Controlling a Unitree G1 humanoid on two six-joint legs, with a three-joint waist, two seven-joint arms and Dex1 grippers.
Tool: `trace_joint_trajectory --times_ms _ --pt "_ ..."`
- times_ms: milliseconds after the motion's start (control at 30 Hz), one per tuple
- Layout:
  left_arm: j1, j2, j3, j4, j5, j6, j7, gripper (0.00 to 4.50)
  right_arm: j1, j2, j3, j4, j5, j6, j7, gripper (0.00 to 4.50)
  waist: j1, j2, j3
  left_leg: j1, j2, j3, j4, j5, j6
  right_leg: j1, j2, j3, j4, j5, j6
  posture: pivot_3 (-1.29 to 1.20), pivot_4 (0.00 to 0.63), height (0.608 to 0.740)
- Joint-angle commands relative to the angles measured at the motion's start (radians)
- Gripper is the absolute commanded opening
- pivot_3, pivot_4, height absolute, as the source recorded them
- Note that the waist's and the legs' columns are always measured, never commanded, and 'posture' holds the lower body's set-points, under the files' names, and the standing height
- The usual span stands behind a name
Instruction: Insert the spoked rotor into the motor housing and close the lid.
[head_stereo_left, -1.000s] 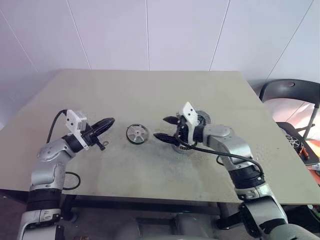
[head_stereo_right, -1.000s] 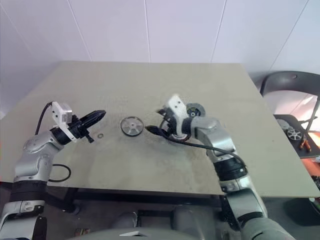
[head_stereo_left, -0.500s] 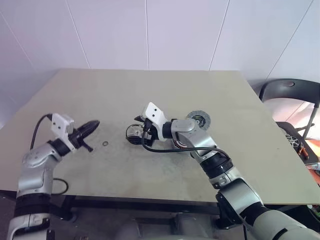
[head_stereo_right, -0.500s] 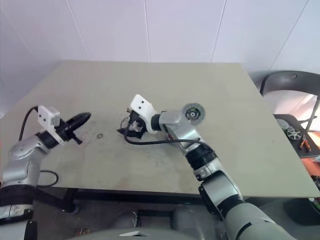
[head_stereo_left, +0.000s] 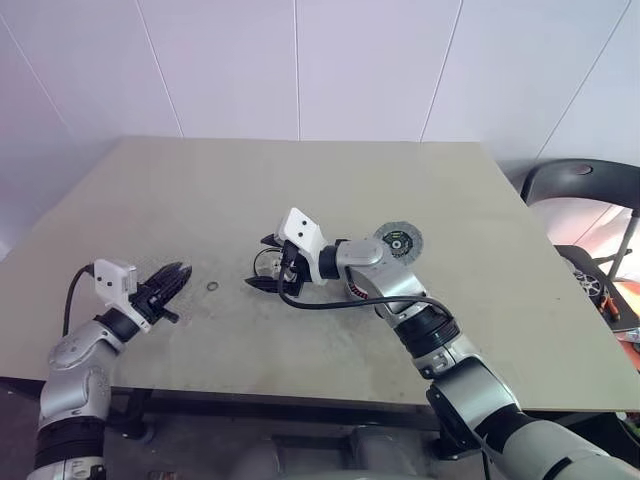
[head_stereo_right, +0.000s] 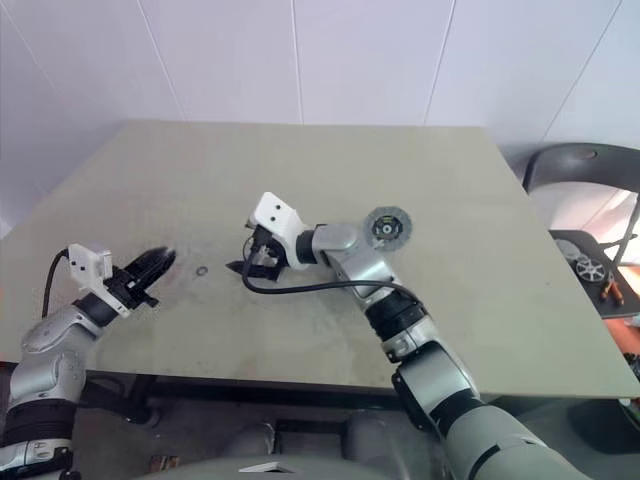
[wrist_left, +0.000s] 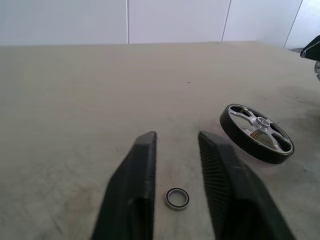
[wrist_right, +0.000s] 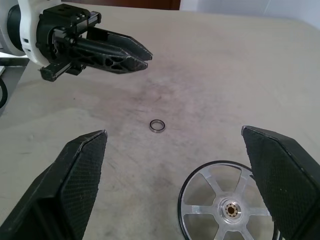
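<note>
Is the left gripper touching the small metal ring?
Apart. In the left wrist view the small metal ring lies flat on the table between the left gripper's fingers, with bare table on both sides.

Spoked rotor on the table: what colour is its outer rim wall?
The spoked rotor has a black outer wall with silver spokes and hub, clearest in the left wrist view.

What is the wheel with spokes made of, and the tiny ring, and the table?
The spoked rotor looks like metal: its spokes and hub shine silver, while its outer band is dark, perhaps coated or rubbery. The small ring seems to be steel, thin, grey and glinting. The table has a dull beige top with dark scuffs, maybe painted board or laminate; that is hard to tell.
</note>
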Motion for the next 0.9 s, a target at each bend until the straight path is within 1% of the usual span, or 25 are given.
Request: trace_joint_trajectory --times_ms 33,167,233,367,467,633,900 --pt "-0.043 0.000 -0.011 0.020 0.026 -0.045 0.001 2.35 -0.010 0.003 -0.024 -0.030 0.004 -0.007 -0.007 4.50 0.000 0.000 0.000 0.000 0.000 0.000 0.000 0.000 0.000 0.000 0.000 0.000 0.000 0.000 0.000 0.00 0.000 0.740" --pt "-0.070 -0.007 -0.037 0.074 0.080 -0.066 0.031 3.76 -0.011 0.003 -0.030 -0.032 0.006 -0.003 -0.015 4.50 -0.001 0.000 0.000 0.000 0.000 0.000 0.000 0.000 0.000 0.000 0.000 0.000 0.000 0.000 0.000 0.00 0.000 0.740" --pt "-0.091 -0.008 -0.058 0.120 0.138 -0.070 0.094 4.45 -0.010 0.002 -0.035 -0.033 0.008 -0.001 -0.021 4.50 -0.001 0.000 0.000 0.000 0.000 0.000 0.000 0.000 0.000 0.000 0.000 0.000 0.000 0.000 0.000 0.00 0.000 0.740" --pt "-0.102 -0.018 -0.083 0.129 0.145 -0.042 0.095 4.45 -0.008 -0.001 -0.043 -0.039 0.017 0.005 -0.024 4.50 -0.001 0.000 0.000 0.000 0.000 0.000 0.000 0.000 0.000 0.000 0.000 0.000 0.000 0.000 0.000 0.00 0.000 0.740" --pt "-0.109 -0.018 -0.117 0.135 0.176 -0.033 0.105 4.45 -0.005 -0.002 -0.051 -0.046 0.022 0.008 -0.023 4.50 0.000 0.000 0.000 0.000 0.000 0.000 0.000 0.000 0.000 0.000 0.000 0.000 0.000 0.000 0.000 0.00 0.000 0.740" --pt "-0.120 -0.026 -0.137 0.114 0.191 -0.024 0.124 4.45 0.002 0.002 -0.066 -0.065 0.036 0.016 -0.020 4.50 0.000 0.000 0.000 0.000 0.000 0.000 0.000 0.000 0.000 0.000 0.000 0.000 0.000 0.000 0.000 0.00 0.000 0.740" --pt "-0.131 0.013 -0.179 0.110 0.279 0.015 0.170 4.45 0.007 0.000 -0.067 -0.073 0.040 0.022 -0.026 4.50 -0.001 0.000 0.000 0.000 0.000 0.000 0.000 0.000 0.000 0.000 0.000 0.000 0.001 0.000 0.000 0.00 0.000 0.740"
